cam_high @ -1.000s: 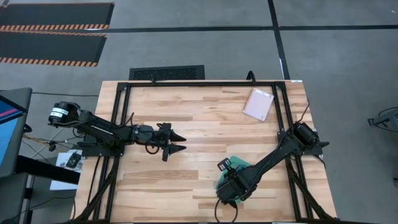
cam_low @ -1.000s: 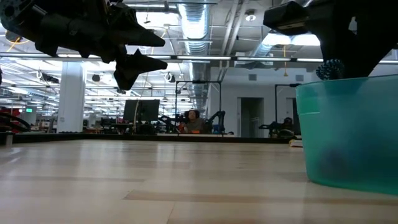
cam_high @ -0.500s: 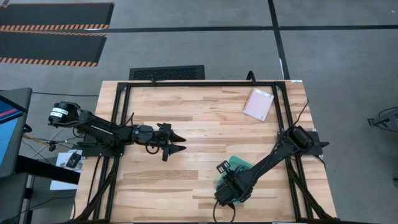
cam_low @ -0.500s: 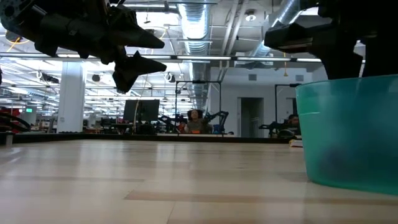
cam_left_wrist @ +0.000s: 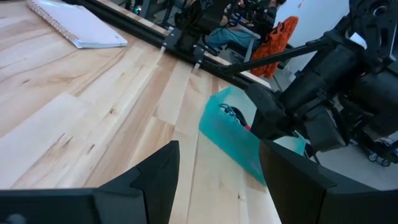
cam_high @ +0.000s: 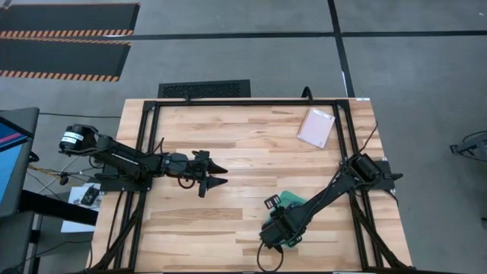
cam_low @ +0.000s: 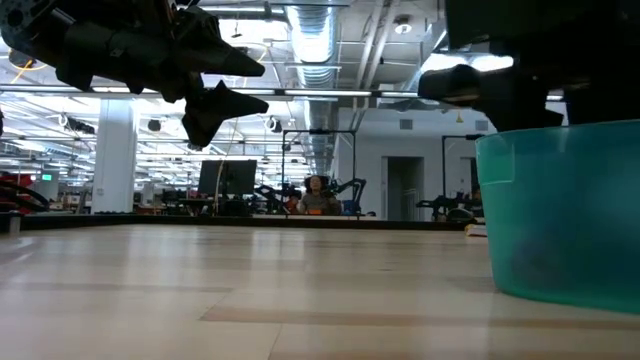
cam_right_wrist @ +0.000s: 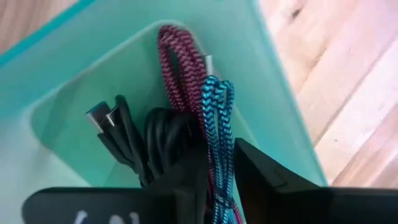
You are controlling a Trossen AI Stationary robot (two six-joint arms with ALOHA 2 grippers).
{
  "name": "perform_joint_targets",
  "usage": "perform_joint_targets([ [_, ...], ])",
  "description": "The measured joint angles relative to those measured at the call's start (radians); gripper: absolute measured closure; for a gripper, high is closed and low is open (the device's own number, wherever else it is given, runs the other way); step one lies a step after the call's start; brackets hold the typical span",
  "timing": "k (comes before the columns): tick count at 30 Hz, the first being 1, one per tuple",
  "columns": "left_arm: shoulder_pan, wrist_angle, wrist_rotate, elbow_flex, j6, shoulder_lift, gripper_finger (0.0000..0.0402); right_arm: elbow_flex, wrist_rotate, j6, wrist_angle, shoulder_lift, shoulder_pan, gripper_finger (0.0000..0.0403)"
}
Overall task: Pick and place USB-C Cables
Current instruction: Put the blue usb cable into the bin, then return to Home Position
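The translucent green tray (cam_high: pixel 291 199) sits near the table's near edge, mostly under my right arm. In the right wrist view all three USB-C cable bundles lie inside the tray (cam_right_wrist: pixel 124 37): the maroon-pink cable (cam_right_wrist: pixel 177 59), the teal-blue cable (cam_right_wrist: pixel 214 118) and the black cable (cam_right_wrist: pixel 143 143), pressed side by side. My right gripper (cam_right_wrist: pixel 217 171) reaches down into the tray, slightly open around the teal-blue cable. My left gripper (cam_high: pixel 221 173) hovers open above the table's middle left, high over the wood in the low view (cam_low: pixel 255 85). My right gripper has the teal-blue cable between its two open fingers, at the bundle's end nearest the wrist (cam_right_wrist: pixel 216 163). The fingers come from above, pointing down into the tray. The bundle's far part lies against the maroon and black cables in the tray. Whether the fingers also go around the maroon strands is hidden.
A pale pink spiral-bound notebook (cam_high: pixel 316 127) lies near the far right corner. A black metal frame (cam_high: pixel 251 101) runs around the table's edges. Bare wood spreads between the two arms. The tray's wall (cam_low: pixel 560 210) stands at the right in the low view.
My right gripper has lowered into the tray. The left arm has kept still.
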Motion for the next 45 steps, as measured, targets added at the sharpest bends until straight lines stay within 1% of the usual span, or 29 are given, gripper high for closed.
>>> perform_joint_targets([
  [4, 0.001, 0.0, 0.0, 0.0, 0.003, 0.0, 0.0194, 0.02, -0.003, 0.045, -0.026, -0.007, 0.0, 0.0284],
  [8, 0.001, 0.002, 0.0, 0.0, -0.023, 0.0, 0.0194, 0.087, -0.004, 0.086, -0.082, -0.007, -0.002, 0.0262],
  [12, 0.004, 0.001, 0.003, 0.005, -0.047, -0.003, 0.0194, 0.146, 0.001, 0.121, -0.175, -0.023, -0.005, 0.0247],
  [15, 0.021, 0.0, 0.053, 0.032, -0.068, -0.026, 0.0194, 0.161, 0.016, 0.145, -0.193, -0.071, -0.01, 0.0243],
  [19, 0.066, -0.023, 0.182, 0.081, -0.073, -0.091, 0.0194, 0.162, 0.049, 0.197, -0.184, -0.195, -0.018, 0.0247],
  [22, 0.097, -0.035, 0.246, 0.122, -0.062, -0.156, 0.0194, 0.162, 0.114, 0.228, -0.165, -0.307, -0.025, 0.0254],
  [25, 0.12, -0.045, 0.265, 0.15, -0.058, -0.23, 0.0194, 0.162, 0.203, 0.237, -0.142, -0.428, -0.025, 0.0262],
  [29, 0.14, -0.046, 0.271, 0.167, -0.014, -0.346, 0.0194, 0.163, 0.325, 0.238, -0.133, -0.593, -0.02, 0.0274],
  [31, 0.143, -0.051, 0.27, 0.167, 0.018, -0.402, 0.0194, 0.163, 0.363, 0.237, -0.137, -0.671, -0.024, 0.028],
  [35, 0.143, -0.118, 0.269, 0.167, 0.115, -0.504, 0.0194, 0.163, 0.361, 0.248, -0.165, -0.801, -0.033, 0.0285],
  [38, 0.143, -0.252, 0.269, 0.167, 0.138, -0.568, 0.0194, 0.161, 0.349, 0.34, -0.163, -0.869, -0.032, 0.0283],
  [41, 0.144, -0.359, 0.263, 0.166, 0.19, -0.616, 0.0194, 0.127, 0.343, 0.257, -0.157, -0.92, -0.032, 0.028],
  [43, 0.144, -0.396, 0.247, 0.157, 0.203, -0.638, 0.0194, 0.083, 0.344, 0.199, -0.078, -0.962, -0.043, 0.0279],
  [45, 0.144, -0.411, 0.246, 0.148, 0.201, -0.65, 0.0194, 0.019, 0.287, 0.127, 0.033, -1.024, -0.071, 0.028],
])
